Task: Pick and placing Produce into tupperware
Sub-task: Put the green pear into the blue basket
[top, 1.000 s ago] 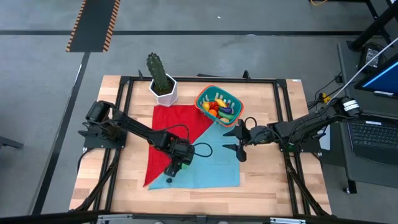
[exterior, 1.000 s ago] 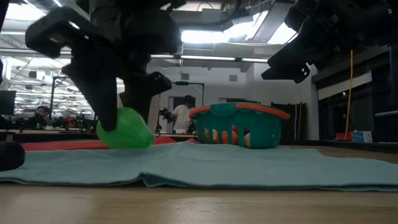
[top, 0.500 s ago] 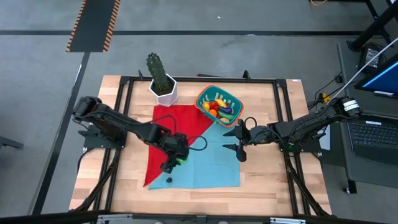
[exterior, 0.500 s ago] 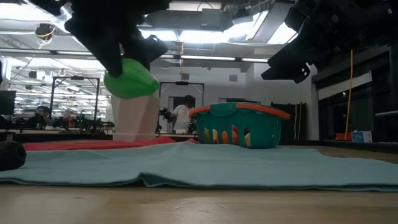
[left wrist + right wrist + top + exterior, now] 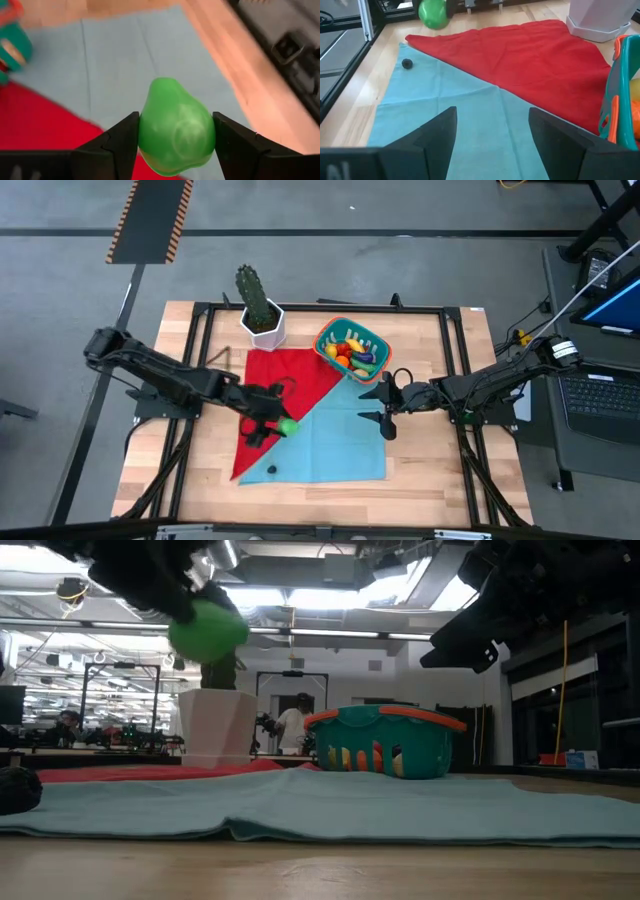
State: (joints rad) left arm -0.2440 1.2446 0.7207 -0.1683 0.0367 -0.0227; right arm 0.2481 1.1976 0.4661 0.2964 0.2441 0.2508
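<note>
My left gripper is shut on a green toy pear, held in the air over the red and blue cloths; the pear also shows in the low view. The teal tub with an orange rim stands at the far middle and holds several toy fruits. A small dark ball lies on the blue cloth near its near left corner. My right gripper is open and empty, right of the tub's near side. My left gripper pinches the pear's wide body between its two fingers, one on each side, the narrow end pointing away from the wrist. The pear is lifted clear of the cloth.
A green cactus in a white pot stands left of the tub. A red cloth overlaps a blue cloth at the table's middle. A black frame rims the table.
My left gripper has risen from the cloth with the green pear, lifting it clear, and drawn a little toward the table's far edge. The right arm has kept still.
</note>
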